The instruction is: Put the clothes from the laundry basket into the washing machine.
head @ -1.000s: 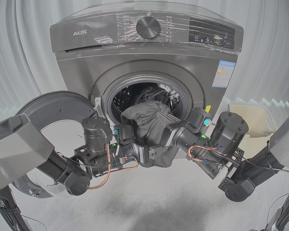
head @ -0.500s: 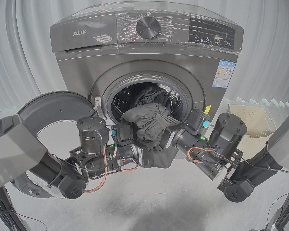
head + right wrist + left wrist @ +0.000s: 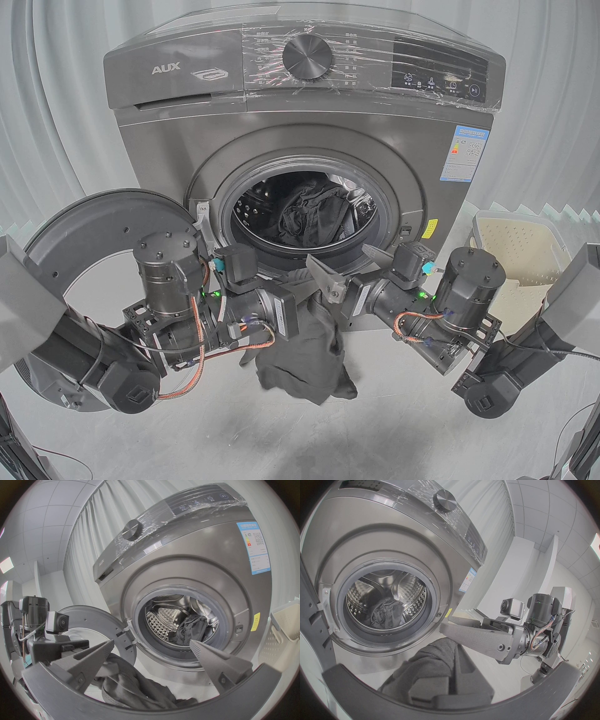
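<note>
A grey front-loading washing machine [image 3: 300, 131] is seen across the upper half of the head view, with its round grey door [image 3: 100, 231] swung open at the left of the frame. A crumpled dark piece of clothing [image 3: 312, 215] is seen lying inside the steel drum, at the centre of the opening. Below the opening, at the frame's centre, the left claw [image 3: 449, 680] is closed on the upper end of a second dark grey garment [image 3: 306, 356]. This garment is hung downward outside the machine, towards the pale grey floor [image 3: 375, 425]; whether its lower edge is touching the floor cannot be told. Just to the right of it, the right claw [image 3: 350, 267] is held spread wide with nothing between its two pointed fingers [image 3: 218, 659], which are aimed at the drum opening. In the right wrist view, folds of the hanging garment are seen beneath that claw. A cream perforated plastic laundry basket [image 3: 525, 262] is stood at the right edge of the frame, beside the machine's lower right corner.
</note>
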Controlling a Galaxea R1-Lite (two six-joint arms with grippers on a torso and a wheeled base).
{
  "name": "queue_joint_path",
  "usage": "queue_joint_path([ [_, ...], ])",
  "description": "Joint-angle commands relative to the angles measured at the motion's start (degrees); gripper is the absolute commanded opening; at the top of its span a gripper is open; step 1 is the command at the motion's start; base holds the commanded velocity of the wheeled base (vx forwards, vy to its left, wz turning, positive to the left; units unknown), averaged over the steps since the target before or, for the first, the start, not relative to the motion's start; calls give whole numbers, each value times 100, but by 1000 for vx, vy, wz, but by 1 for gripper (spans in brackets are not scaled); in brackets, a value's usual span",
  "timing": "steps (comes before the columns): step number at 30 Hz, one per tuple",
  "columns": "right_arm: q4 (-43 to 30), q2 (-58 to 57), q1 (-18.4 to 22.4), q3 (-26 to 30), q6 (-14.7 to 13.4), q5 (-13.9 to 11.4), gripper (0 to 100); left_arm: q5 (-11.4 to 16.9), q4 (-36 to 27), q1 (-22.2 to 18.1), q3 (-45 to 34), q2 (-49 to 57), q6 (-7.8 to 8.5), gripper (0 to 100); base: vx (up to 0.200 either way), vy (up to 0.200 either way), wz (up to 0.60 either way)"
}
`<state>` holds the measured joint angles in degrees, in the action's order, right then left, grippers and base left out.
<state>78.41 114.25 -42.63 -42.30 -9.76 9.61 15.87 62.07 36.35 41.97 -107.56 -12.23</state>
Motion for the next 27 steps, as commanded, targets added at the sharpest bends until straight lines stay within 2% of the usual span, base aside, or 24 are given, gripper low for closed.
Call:
queue_joint_path([
  [1, -10, -8, 150, 47, 1, 24, 100, -5, -2, -76, 83, -2, -8, 0, 0, 0, 0],
  [6, -98, -87, 361, 143, 10, 33, 100, -40, 6, -146, 83, 7, 1, 0, 0, 0, 0],
  [9, -124, -96, 624, 293, 18, 24, 100, -40, 6, -181, 83, 77, 1, 0, 0, 0, 0],
  [12, -71, -87, 756, 477, 80, -47, 100, -40, 6, -190, 92, 139, 1, 0, 0, 0, 0],
  [27, -98, 159, 967, 820, 142, -64, 100, -40, 68, -181, 118, 455, 10, 0, 0, 0, 0],
])
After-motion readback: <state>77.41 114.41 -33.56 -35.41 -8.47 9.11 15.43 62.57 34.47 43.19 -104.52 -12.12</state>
